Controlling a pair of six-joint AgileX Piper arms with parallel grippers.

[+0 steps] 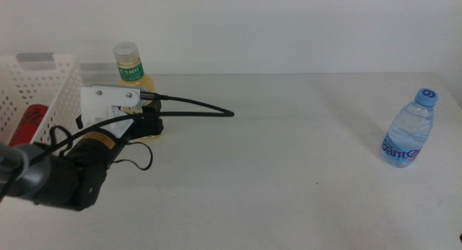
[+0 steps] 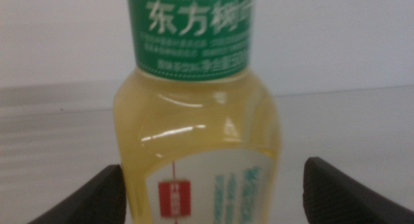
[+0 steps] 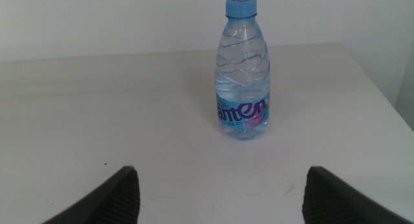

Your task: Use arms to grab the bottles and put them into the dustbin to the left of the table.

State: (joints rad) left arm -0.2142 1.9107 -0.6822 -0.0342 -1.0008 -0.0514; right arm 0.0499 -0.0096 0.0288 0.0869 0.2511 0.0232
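I see the red can [image 1: 30, 118] already in the white dustbin [image 1: 45, 76] at the surface's [image 1: 289, 178] left. My left tool [image 2: 210, 185] is spread around the yellow tea bottle [image 1: 135, 80], not squeezing yet; its green label has Chinese writing. My right tool [image 3: 220, 191] is spread, facing the water bottle [image 3: 242, 72] far right, which waits.

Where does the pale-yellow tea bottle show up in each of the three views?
Middle view: tea bottle upright at far left, beside the dustbin, partly behind the left gripper.
Left wrist view: tea bottle fills the centre, between the open jaws.
Right wrist view: not in it; only the water bottle.
Shared landmark: the white table.
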